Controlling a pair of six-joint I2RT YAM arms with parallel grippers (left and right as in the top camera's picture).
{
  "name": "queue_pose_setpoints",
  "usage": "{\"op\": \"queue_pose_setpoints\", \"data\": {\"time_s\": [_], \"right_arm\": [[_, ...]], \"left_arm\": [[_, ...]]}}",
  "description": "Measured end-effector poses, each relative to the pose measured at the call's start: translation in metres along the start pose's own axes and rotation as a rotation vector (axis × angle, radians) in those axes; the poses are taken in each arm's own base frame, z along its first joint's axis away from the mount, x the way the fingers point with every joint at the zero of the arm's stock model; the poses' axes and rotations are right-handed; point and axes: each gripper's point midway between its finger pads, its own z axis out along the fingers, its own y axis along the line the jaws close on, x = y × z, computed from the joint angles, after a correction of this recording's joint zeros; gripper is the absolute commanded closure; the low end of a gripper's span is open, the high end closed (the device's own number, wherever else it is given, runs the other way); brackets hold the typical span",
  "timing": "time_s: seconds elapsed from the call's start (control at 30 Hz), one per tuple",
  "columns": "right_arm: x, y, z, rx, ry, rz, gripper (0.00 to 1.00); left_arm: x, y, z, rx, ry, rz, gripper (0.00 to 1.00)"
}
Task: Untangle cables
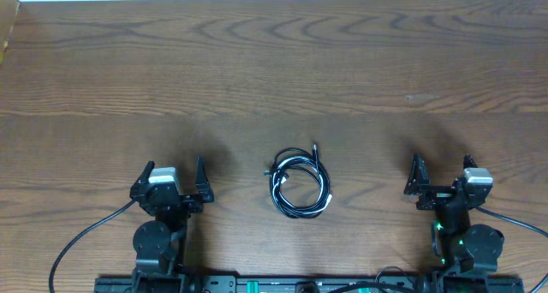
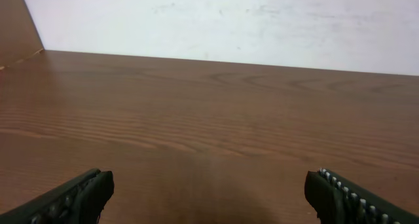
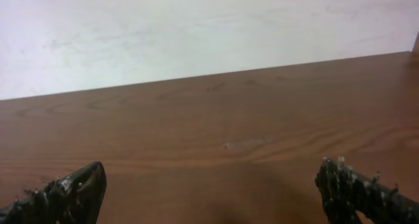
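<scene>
Overhead: the cables point(image 1: 300, 183) lie in a small loose coil on the table point(image 1: 257, 62), mostly black strands with a white one running through them, and a plug end pokes out at the coil's top. The coil sits between the two arms, well apart from both. The left gripper point(image 1: 174, 168) is near the table's near edge, to the coil's left, its jaws spread wide and holding nothing. The right gripper point(image 1: 443, 168) is on the coil's right at about the same level — also spread wide, also empty.

Left wrist: two dark fingers point(image 2: 75, 196) show at the bottom corners, far apart, with only wood grain between them. A pale wall point(image 2: 229, 21) rises beyond the table's far edge.

Right wrist: much the same — dark fingers point(image 3: 69, 192) at the lower corners, wide apart, gripping nothing, brown wood between them and the pale wall behind
</scene>
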Motion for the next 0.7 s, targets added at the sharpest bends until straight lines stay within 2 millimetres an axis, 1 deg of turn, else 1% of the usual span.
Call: {"op": "queue_pose_setpoints", "data": {"time_s": [0.2,0.33,0.47,0.57,0.6,0.63,0.67,0.7], "right_arm": [[0.000,0.001,0.000,-0.004,0.001,0.033,0.01],[0.000,0.005,0.000,-0.030,0.004,0.073,0.01],[0.003,0.015,-0.001,-0.089,0.022,0.106,0.01],[0.006,0.027,-0.005,-0.142,0.088,0.127,0.01],[0.005,0.028,-0.006,-0.149,0.094,0.129,0.01],[0.004,0.031,-0.008,-0.157,0.123,0.137,0.01],[0.000,0.034,-0.010,-0.166,0.140,0.141,0.01],[-0.009,0.038,-0.012,-0.179,0.153,0.145,0.01]], "left_arm": [[0.000,-0.002,0.000,0.014,0.001,0.000,0.02],[0.000,-0.007,0.000,0.041,-0.002,-0.001,0.01],[0.003,-0.016,0.000,0.093,0.013,0.000,0.01],[0.014,-0.019,-0.001,0.110,0.094,-0.015,0.01],[0.015,-0.020,-0.001,0.113,0.117,-0.020,0.01],[0.013,-0.022,-0.002,0.121,0.142,-0.027,0.01],[0.007,-0.024,-0.003,0.128,0.157,-0.033,0.02],[-0.005,-0.026,-0.004,0.137,0.170,-0.048,0.01]]}}
